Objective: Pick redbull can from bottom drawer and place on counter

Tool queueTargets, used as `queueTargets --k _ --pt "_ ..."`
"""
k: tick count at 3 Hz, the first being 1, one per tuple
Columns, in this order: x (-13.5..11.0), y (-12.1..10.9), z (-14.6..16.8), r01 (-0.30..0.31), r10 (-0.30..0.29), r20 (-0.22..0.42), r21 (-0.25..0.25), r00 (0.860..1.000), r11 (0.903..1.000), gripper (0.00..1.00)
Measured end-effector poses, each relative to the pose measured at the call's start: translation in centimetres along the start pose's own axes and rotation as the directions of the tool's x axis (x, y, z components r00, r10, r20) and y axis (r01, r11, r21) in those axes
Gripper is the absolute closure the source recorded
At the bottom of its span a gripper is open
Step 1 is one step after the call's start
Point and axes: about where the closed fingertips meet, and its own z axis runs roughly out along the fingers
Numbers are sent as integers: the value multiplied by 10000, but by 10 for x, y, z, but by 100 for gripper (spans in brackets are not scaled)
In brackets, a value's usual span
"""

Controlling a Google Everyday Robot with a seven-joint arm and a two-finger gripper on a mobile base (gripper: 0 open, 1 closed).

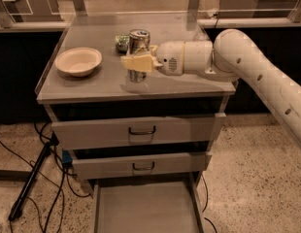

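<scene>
Camera view: my gripper [135,62] is above the counter [97,84], fingers clamped on the redbull can [139,38] at mid-height. Can is held upright just above the counter, near a bowl [78,60]. Bottom drawer [145,208] stands open below

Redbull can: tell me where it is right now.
In the camera view the redbull can is held just above the counter near its middle, right of the white bowl, with the hand against it.

Redbull can [139,40] was held just above counter [97,84]; bowl [78,60] left of it, small item [122,42] just behind. Gripper [136,62] was at the can, reaching in from the right. Bottom drawer [145,210] was open below.
</scene>
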Motion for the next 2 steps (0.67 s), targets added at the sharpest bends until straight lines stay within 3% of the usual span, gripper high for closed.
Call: queueTargets --k 1,2 --pt "4 -14 -1 -233 229 83 593 9997 9980 100" --pt "4 -14 -1 -233 229 83 593 9997 9980 100"
